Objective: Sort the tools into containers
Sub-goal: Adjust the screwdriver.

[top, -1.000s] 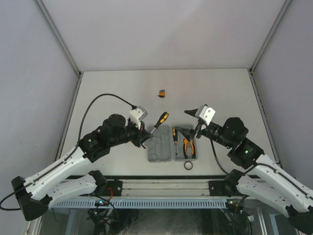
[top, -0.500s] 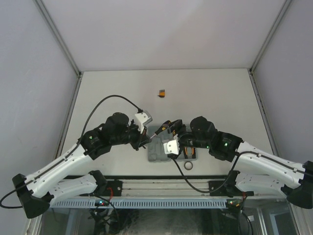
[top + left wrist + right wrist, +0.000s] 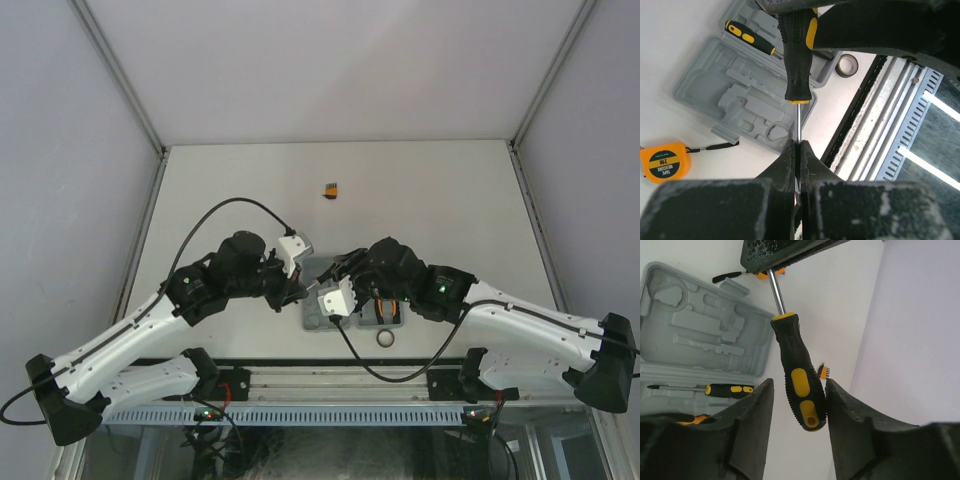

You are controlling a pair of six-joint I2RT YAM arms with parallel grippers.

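**Left claw point(image 3: 797, 150) pinching screwdriver point(image 3: 799, 60) by its shaft**

It hangs above the open grey case point(image 3: 710, 75), handle between the spread jaws of the right claw point(image 3: 800, 385), not yet clamped. This looks like a handover: the right claw should close on the handle before the left lets go, then lay it in a free recess.

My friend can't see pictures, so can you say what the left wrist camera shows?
The left gripper pinches the metal shaft of a black-and-yellow screwdriver above an open grey tool case. A second screwdriver lies in the case; an orange tape measure sits beside it.
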